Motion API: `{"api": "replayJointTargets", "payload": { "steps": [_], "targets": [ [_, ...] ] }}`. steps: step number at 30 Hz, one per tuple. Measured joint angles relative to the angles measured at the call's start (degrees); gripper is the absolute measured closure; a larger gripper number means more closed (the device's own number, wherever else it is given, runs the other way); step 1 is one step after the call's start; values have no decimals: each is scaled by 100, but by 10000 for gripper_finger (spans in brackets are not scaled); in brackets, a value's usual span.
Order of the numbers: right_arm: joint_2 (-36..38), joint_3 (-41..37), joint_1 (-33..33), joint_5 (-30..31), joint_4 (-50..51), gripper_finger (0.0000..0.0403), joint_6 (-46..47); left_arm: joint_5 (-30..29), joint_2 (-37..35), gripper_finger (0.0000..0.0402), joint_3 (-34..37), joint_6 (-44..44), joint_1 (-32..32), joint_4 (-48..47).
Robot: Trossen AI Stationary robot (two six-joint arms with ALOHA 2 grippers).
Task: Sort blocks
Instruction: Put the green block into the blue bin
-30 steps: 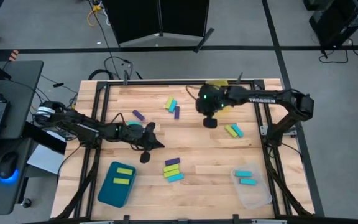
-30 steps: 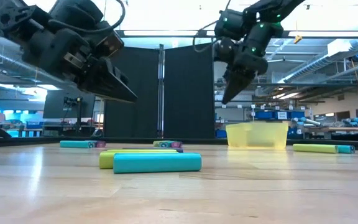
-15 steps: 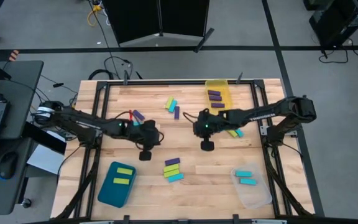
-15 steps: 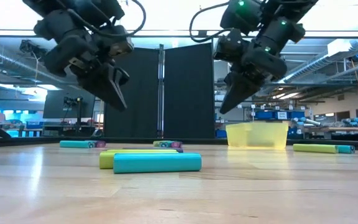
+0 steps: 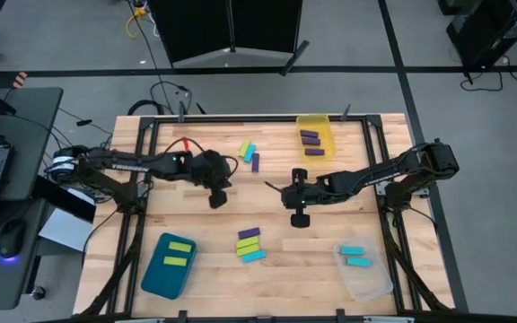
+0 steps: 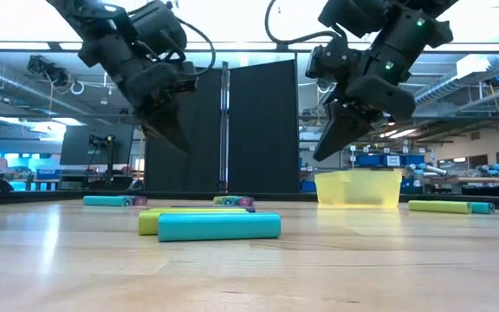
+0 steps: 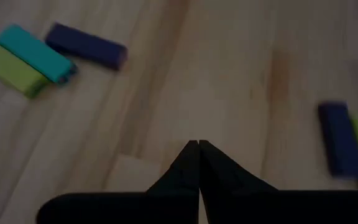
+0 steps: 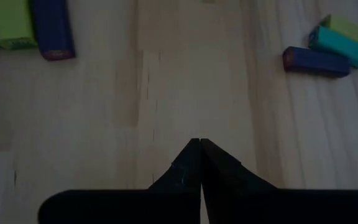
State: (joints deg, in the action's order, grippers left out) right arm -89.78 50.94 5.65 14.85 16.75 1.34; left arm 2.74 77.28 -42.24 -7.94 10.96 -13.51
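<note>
Between picks: your left hand (image 5: 216,198) and right hand (image 5: 300,216) hover clenched and empty above the surface (image 5: 330,235), with unsorted blocks (image 5: 249,244) lying between them; next, you open one hand and lower it over a single block.

Two arms are reaching over a wooden table (image 5: 267,260) of scattered blocks.
Purple blocks (image 5: 310,137) are lying in the yellow bin (image 5: 313,123), green ones (image 5: 178,254) in the teal bin (image 5: 160,277), cyan ones (image 5: 354,256) in the clear bin (image 5: 371,282).
</note>
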Motion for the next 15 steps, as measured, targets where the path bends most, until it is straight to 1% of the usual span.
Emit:
{"api": "replayJointTargets", "payload": {
  "steps": [3, 6, 11, 15],
  "targets": [
    [0, 0, 1, 178, -8, 394, 126, -26, 85, 391, 0, -361, 205, 379],
    [0, 0, 3, 223, -129, 387, 270, -202, 287, 379, 0, -572, 426, 722],
    [0, 0, 7, 222, -210, 388, 315, -355, 826, 347, 0, -715, 810, 1221],
    [0, 2, 4, 359, -226, 392, 393, -406, 1212, 315, 0, -716, 939, 1668]
  ]
}}
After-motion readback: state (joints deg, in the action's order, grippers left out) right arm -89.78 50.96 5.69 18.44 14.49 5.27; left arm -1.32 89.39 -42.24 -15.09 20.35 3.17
